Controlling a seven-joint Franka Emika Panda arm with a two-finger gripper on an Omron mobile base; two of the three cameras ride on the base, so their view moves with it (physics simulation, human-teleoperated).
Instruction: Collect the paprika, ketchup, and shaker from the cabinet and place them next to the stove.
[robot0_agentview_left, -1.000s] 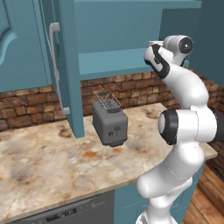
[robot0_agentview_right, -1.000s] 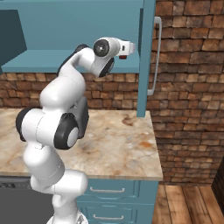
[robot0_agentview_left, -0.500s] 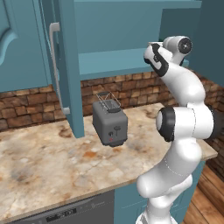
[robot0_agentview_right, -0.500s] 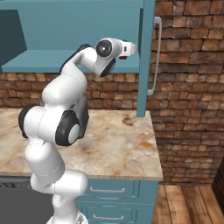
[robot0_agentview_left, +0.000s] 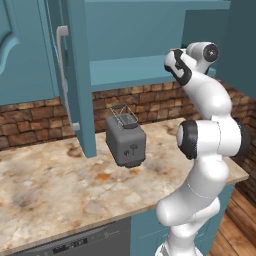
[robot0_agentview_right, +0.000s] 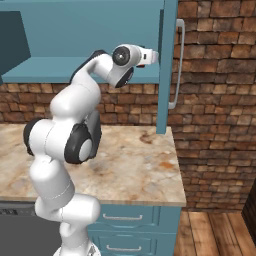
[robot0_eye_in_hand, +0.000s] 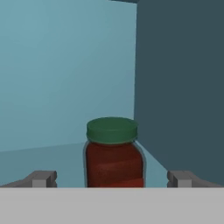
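Note:
The paprika (robot0_eye_in_hand: 113, 153), a squat red jar with a dark green cap, stands upright on the teal inner shelf (robot0_eye_in_hand: 39, 159) of the cabinet (robot0_agentview_left: 145, 35), close to its right inner wall. My gripper (robot0_eye_in_hand: 111, 179) is open, and its two fingertips (robot0_eye_in_hand: 41, 178) sit wide apart on either side of the jar without touching it. In the right base view my hand (robot0_agentview_right: 150, 56) reaches into the cabinet at shelf height, partly behind the open door (robot0_agentview_right: 167, 65). In the left base view my arm (robot0_agentview_left: 200, 90) bends up to the shelf.
A grey toaster (robot0_agentview_left: 126, 140) stands on the granite counter (robot0_agentview_left: 60, 185) below the cabinet. The left cabinet door (robot0_agentview_left: 75, 75) hangs open with its silver handle (robot0_agentview_left: 62, 75). A brick wall (robot0_agentview_right: 215, 115) rises behind. A dishwasher front (robot0_agentview_left: 75, 242) sits under the counter.
My hand has edged slightly further into the cabinet at shelf height. The toaster and the doors have not moved.

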